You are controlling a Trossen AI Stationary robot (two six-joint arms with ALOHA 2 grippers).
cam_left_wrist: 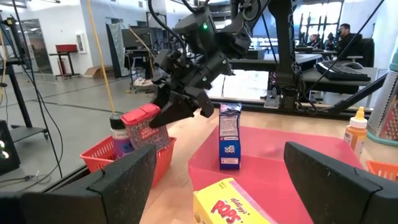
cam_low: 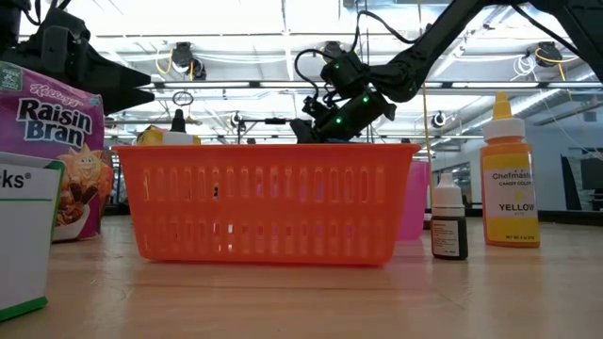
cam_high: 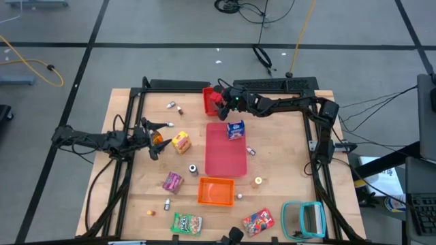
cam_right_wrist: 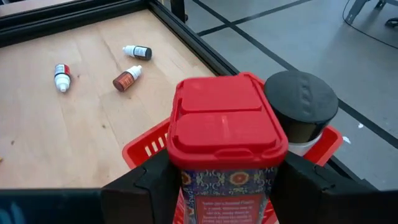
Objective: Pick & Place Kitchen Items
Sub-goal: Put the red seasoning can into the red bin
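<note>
A rigid, light-looking red-lidded plastic spice jar [cam_right_wrist: 225, 152] is clamped by its flat sides in the right gripper [cam_right_wrist: 227, 180] above a small red bin [cam_right_wrist: 144, 149]; the left gripper [cam_left_wrist: 214, 171] is held wide open, empty.

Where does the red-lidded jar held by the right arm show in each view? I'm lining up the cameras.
High view: red-lidded jar at the red bin's edge, in the right end effector.
Low view: not identifiable; hidden behind the orange basket.
Left wrist view: jar over the red bin.
Right wrist view: jar centre, between the fingers.
Shared landmark: the red bin.
</note>
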